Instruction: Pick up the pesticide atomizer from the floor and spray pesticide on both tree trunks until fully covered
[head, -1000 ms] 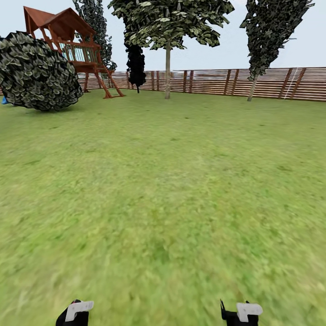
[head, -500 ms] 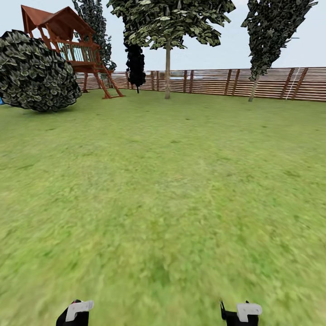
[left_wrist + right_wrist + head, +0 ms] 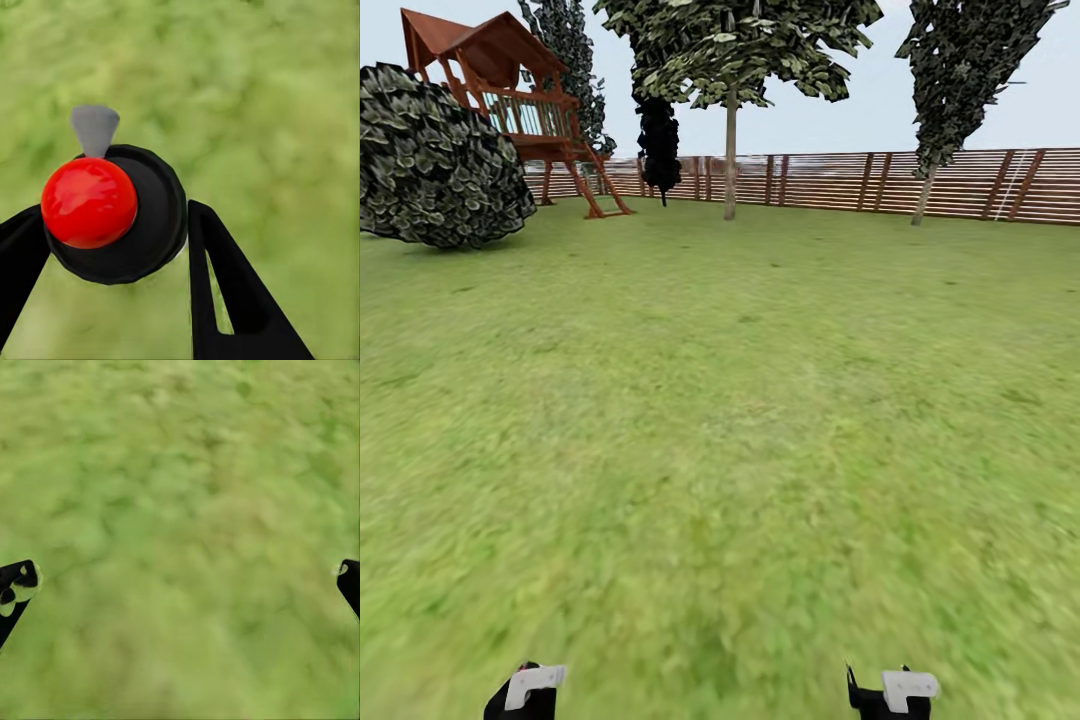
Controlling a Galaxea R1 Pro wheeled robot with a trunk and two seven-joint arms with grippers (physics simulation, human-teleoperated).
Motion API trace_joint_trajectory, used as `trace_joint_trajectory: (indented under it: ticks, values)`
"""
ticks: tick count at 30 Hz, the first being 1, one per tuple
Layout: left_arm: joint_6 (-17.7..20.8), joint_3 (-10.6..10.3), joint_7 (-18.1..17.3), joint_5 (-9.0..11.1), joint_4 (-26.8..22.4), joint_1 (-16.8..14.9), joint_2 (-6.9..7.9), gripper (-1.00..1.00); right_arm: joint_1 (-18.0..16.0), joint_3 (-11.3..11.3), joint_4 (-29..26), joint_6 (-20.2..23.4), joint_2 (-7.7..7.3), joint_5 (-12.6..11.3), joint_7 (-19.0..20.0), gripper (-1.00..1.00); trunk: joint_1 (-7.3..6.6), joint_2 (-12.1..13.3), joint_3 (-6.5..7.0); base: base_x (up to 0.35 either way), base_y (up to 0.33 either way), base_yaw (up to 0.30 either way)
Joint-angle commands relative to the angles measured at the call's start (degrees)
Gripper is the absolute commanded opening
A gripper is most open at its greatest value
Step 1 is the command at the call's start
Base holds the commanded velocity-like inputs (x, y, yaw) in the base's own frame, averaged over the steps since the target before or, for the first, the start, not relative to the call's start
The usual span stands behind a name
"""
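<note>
Holding entry: pesticide atomizer [image 3: 154, 217], pinched between the fingers of the left gripper [image 3: 112, 211] above lawn [image 3: 720, 400], grey nozzle [image 3: 94, 127] forward; right gripper [image 3: 184, 574] spread, empty; advised: firm clamp, level carry, spraying only once close to a tree trunk.

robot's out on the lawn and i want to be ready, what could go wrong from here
1. The atomizer sits between the left gripper fingers with its nozzle pointing out over the lawn. A jolt could shift it or loosen the hold.
2. The thin-stemmed tree ahead by the fence is probably a target. Spraying it from here would likely waste pesticide.
</note>
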Motion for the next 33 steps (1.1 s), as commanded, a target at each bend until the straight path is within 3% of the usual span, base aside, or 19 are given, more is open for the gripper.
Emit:
trace_joint_trajectory:
  ticks: [1, 33]
  values:
    - [-0.01, 0.01, 0.00, 0.00, 0.00, 0.01, 0.00, -1.00, 0.00, 0.00, 0.00, 0.00, 0.00, 0.00, 0.00, 1.00, 0.00, 0.00, 0.00, 0.335, 0.000, 0.000]
    - [-0.01, 0.01, 0.00, 0.00, -0.08, -0.01, 0.04, -1.00, 0.00, 0.00, 0.01, 0.00, -0.17, 0.08, 0.00, 1.00, 0.00, 0.00, 0.00, 0.335, 0.000, 0.000]
